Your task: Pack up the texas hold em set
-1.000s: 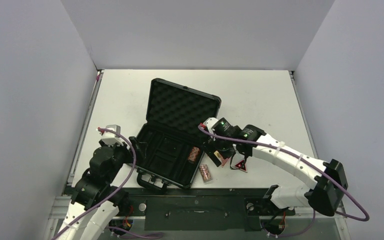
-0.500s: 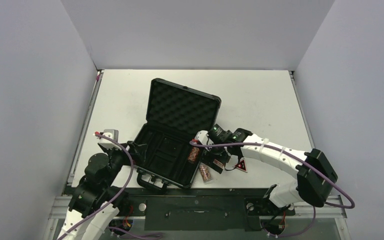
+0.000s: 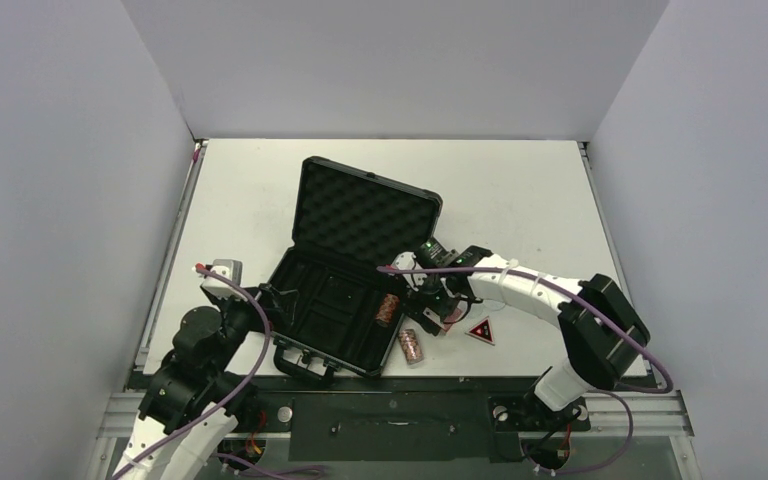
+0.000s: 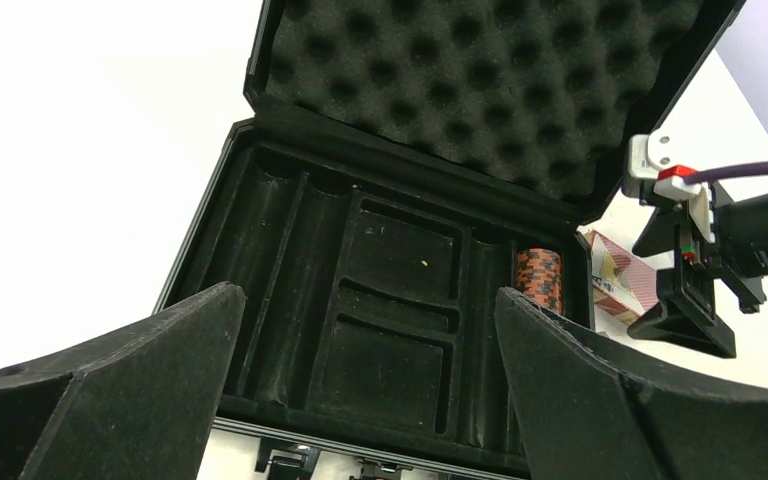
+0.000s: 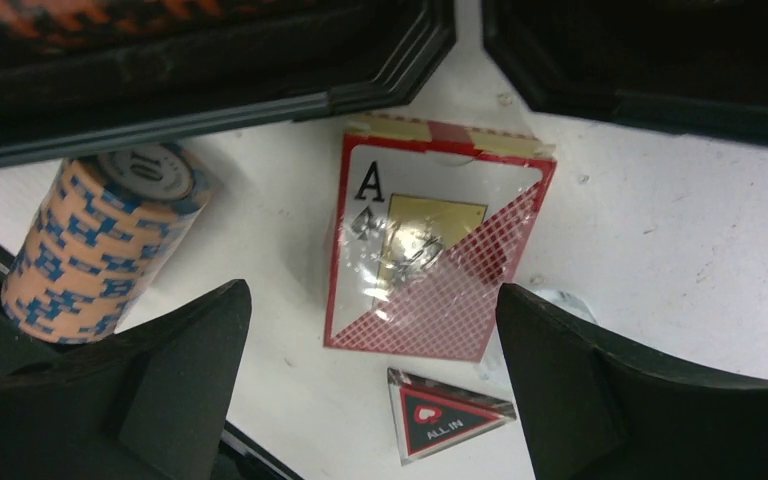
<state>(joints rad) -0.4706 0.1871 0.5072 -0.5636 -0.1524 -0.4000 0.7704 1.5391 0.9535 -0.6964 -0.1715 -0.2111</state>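
**Inspector:** Where does the card box lie relative to the grippers?

**Examiner:** The card box (image 5: 430, 260) lies flat on the desk (image 3: 520, 200), just outside the right wall of the open case (image 3: 320, 300), toward the desk's near edge. The right gripper (image 5: 368, 292) hangs directly over it, released, with one finger along each long side. The box's long axis runs square to the closing line. The left gripper (image 4: 365, 295), also released, faces the case from the near-left corner and is well apart from the box.

**Inspector:** And the other pieces?

**Examiner:** One chip roll (image 4: 539, 278) sits in a right-hand slot of the case. The second chip roll (image 5: 100, 245) and the triangle (image 5: 445, 415) lie on the desk near the box.

**Inspector:** Is anything obscured?

**Examiner:** From above, the right gripper covers nearly all of the box. The fingers are down at box level. The latches (image 4: 285, 462) are in view at the case's near side.
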